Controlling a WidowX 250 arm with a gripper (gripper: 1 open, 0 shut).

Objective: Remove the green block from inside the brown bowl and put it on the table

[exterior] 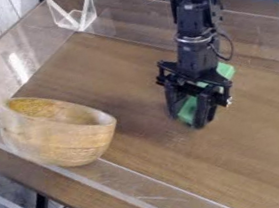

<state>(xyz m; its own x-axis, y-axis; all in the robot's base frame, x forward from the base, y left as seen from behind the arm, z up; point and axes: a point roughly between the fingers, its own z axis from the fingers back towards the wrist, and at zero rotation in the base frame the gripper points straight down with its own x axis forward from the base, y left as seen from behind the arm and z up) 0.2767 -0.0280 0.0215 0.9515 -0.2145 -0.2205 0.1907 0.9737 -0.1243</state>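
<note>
Green block: over the bare wood right of centre, well apart from the bowl, most of it hidden behind the fingers; a green part shows between them and another at their far right side (189, 113).
Gripper (194, 103): low at the tabletop, jaws closed — clamped on the green block, as far as the dark fingers let me see.
Brown bowl (59, 128): at the near left, tipped so its opening leans up and away; no green shows in the part of its inside in view.
Done: the block is out of the bowl and down at table level, or very nearly; whether it touches the wood I cannot tell.
Left: by my judgement, only opening the jaws and lifting clear.
Edges: the clear wall (114, 173) runs along the near left side, close by the bowl; another stands at the far side, behind the arm.
Open room: bare table (182, 175) on the near side of the gripper and to its left — enough to back off without meeting the bowl.
</note>
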